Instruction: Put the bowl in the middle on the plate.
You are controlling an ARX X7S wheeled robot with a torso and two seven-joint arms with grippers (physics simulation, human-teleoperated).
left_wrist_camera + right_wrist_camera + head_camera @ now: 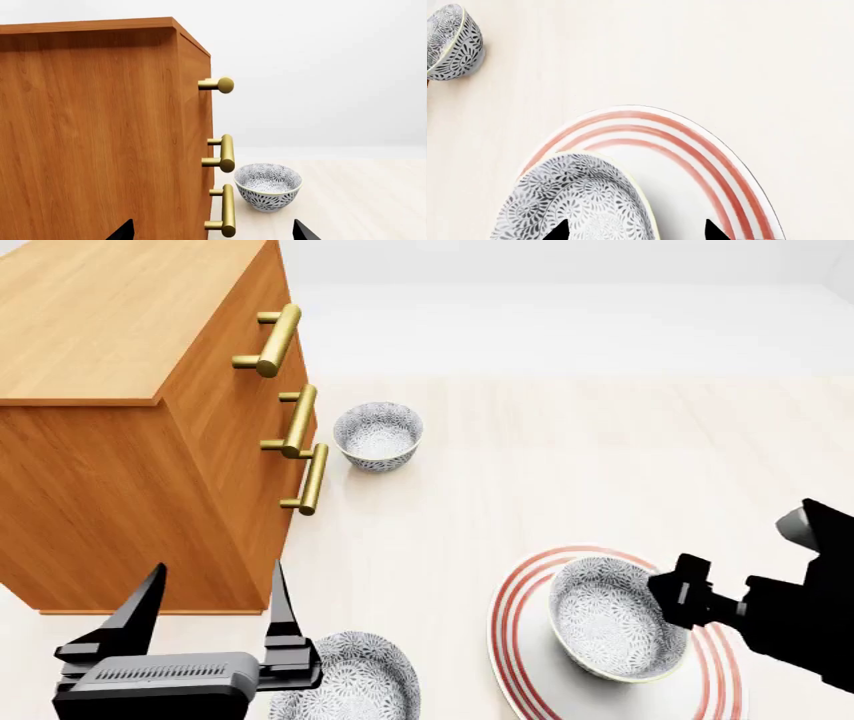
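Note:
The plate [527, 680] [707, 165], white with red rings, lies on the floor at the near right. The speckled bowl [607, 618] [577, 200] sits on it. My right gripper [667, 600] [637, 232] is open and straddles the bowl's rim, one fingertip over the inside and one over the plate. My left gripper [211, 615] [213, 232] is open and empty beside the dresser's near corner. It hangs above a look-alike bowl [354, 682].
A wooden dresser [120, 400] [93, 130] with brass handles [300, 422] [227, 152] fills the left side. Another speckled bowl [378, 435] [268, 186] [450, 42] stands on the floor by its drawer fronts. Pale floor stretches to the right and back.

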